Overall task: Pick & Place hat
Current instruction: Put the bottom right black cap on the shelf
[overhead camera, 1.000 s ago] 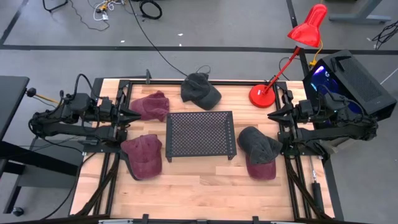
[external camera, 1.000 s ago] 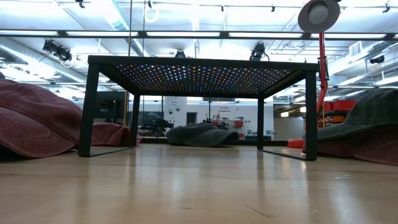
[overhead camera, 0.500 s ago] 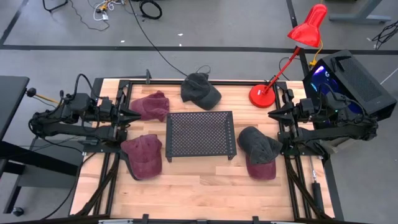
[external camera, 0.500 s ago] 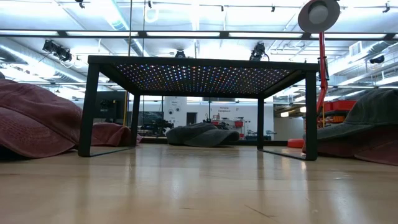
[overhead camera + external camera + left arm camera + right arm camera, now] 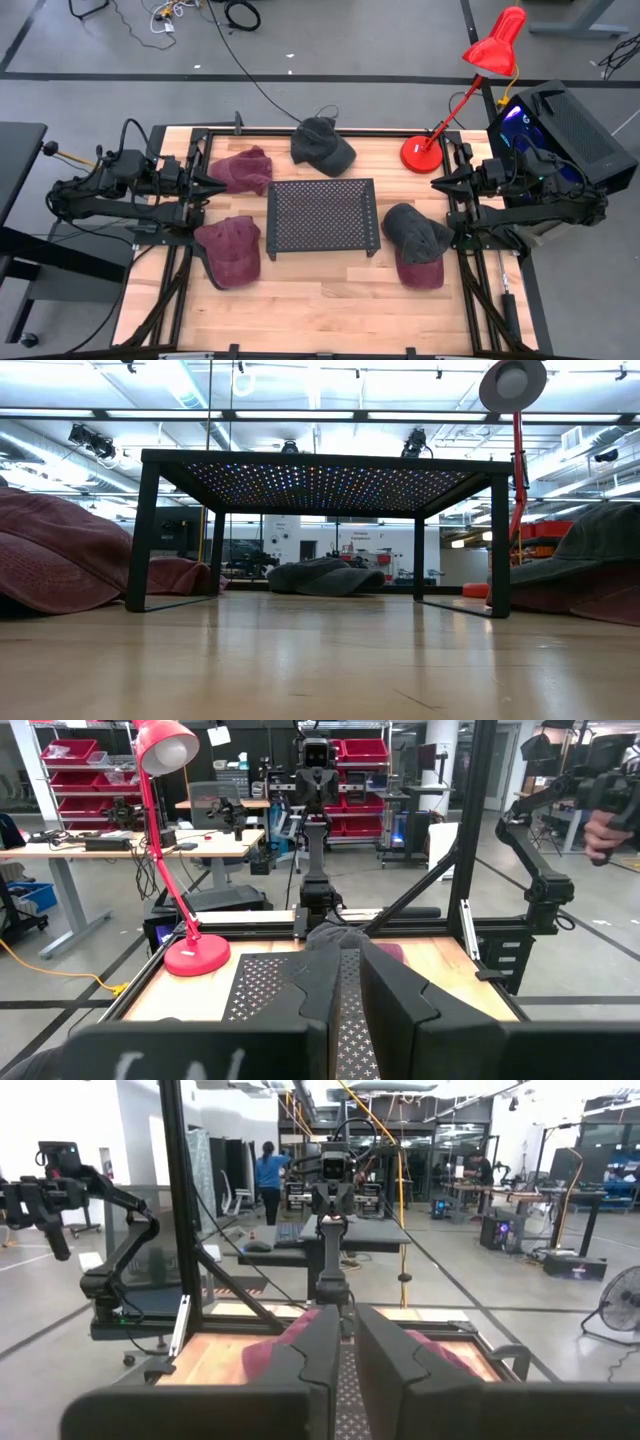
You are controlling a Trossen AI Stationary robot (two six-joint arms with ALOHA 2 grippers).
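Note:
Several hats lie flat on the wooden table around a black perforated stand (image 5: 322,215). A maroon hat (image 5: 242,170) and a dark grey hat (image 5: 322,146) are on the far side. Another maroon hat (image 5: 230,250) lies near left, and a grey hat on top of a maroon one (image 5: 415,242) near right. My left gripper (image 5: 222,184) hangs shut at the table's left edge, above and between the two maroon hats there, pointing level toward the stand. My right gripper (image 5: 436,186) hangs shut at the right edge, just beyond the grey and maroon hats. Neither holds anything.
A red desk lamp stands with its base (image 5: 420,152) on the far right corner and its head over the floor beyond. A black computer case (image 5: 565,125) sits off the table's right side. Bare wood runs along the near edge (image 5: 320,310).

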